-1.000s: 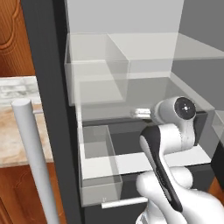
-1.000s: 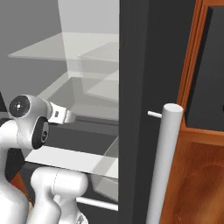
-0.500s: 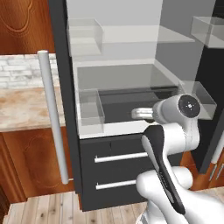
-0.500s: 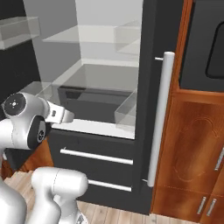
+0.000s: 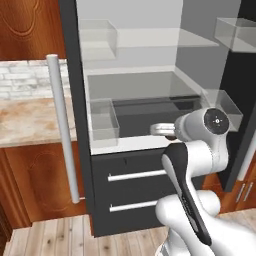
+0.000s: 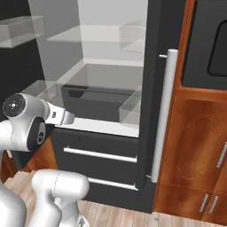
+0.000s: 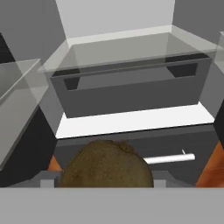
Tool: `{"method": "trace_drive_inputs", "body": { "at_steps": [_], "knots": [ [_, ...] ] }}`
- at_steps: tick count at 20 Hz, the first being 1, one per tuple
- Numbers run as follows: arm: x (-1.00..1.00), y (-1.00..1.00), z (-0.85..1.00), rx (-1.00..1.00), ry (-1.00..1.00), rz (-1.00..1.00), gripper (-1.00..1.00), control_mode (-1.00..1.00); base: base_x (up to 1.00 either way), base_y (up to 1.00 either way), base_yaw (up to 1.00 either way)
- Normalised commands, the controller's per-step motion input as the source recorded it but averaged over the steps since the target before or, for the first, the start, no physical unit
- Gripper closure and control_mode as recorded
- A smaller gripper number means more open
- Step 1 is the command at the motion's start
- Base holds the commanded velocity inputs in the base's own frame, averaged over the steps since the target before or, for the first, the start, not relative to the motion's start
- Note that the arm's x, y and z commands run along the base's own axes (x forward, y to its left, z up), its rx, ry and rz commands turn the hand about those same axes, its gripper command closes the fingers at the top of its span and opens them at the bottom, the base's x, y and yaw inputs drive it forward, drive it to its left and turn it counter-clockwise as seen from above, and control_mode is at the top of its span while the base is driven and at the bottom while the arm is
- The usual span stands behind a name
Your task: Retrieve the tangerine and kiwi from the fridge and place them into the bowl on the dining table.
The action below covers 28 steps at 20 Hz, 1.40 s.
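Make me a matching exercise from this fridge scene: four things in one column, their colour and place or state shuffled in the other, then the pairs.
Things:
1. kiwi
2. bar handle
3. drawers
4. clear bin

Descriptions:
A. pale, upright along the open door's edge
B. see-through, at the left side of the fridge interior
C. brown, held in the gripper
D. dark, shut, below the open compartment

Pairs: 1-C, 2-A, 3-D, 4-B
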Motion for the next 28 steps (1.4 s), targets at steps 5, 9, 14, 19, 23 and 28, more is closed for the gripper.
{"method": "trace_drive_inputs", "body": {
  "at_steps": [5, 9, 14, 19, 23, 28],
  "knots": [
    [0.0, 0.0, 0.0, 0.0, 0.0, 0.0, 1.0, 1.0, -0.64, -0.26, -0.45],
    [0.0, 0.0, 0.0, 0.0, 0.0, 0.0, 1.0, 1.0, -0.49, -0.06, -0.55],
    [0.0, 0.0, 0.0, 0.0, 0.0, 0.0, 1.0, 1.0, -0.65, 0.0, -0.55],
    [0.0, 0.0, 0.0, 0.0, 0.0, 0.0, 1.0, 1.0, -0.81, 0.0, -0.51],
    [0.0, 0.0, 0.0, 0.0, 0.0, 0.0, 1.0, 1.0, -0.85, 0.01, -0.52],
    [0.0, 0.0, 0.0, 0.0, 0.0, 0.0, 1.0, 1.0, -0.95, 0.0, -0.5]
  ]
}}
